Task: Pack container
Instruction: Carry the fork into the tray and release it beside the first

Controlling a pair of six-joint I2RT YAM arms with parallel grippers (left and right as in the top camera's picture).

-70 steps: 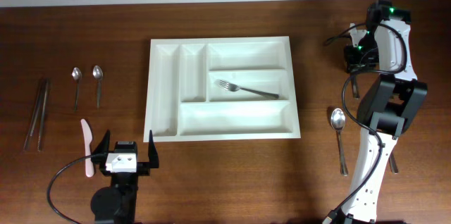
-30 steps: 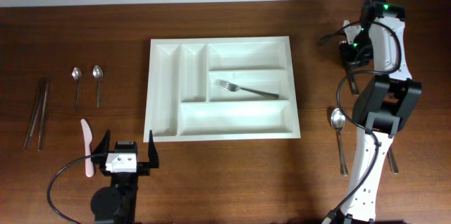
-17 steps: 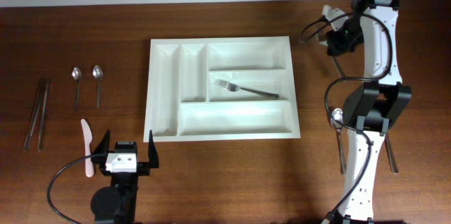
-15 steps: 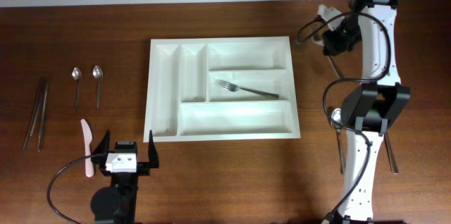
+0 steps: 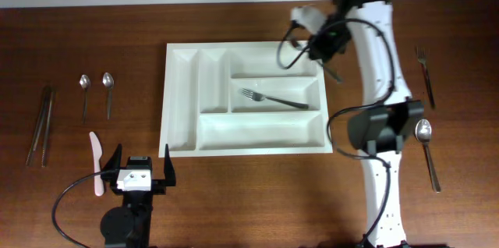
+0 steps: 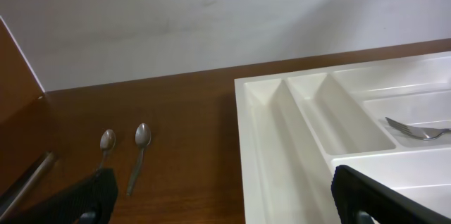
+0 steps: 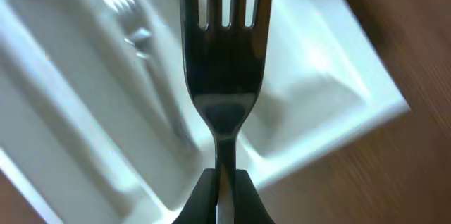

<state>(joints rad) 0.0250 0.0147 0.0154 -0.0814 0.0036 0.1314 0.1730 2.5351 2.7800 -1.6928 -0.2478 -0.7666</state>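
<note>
Overhead: 1 container [image 5: 180, 100], 3 spoons [image 5: 108, 98]

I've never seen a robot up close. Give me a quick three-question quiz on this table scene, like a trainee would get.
1. True or false: the right gripper grips a spoon.
2. How many utensils lie inside the container? A) none B) one C) three
3. Fill in: the left gripper is ___.
Key: 1 false, a fork; 2 B, the lying fork; 3 open.
</note>
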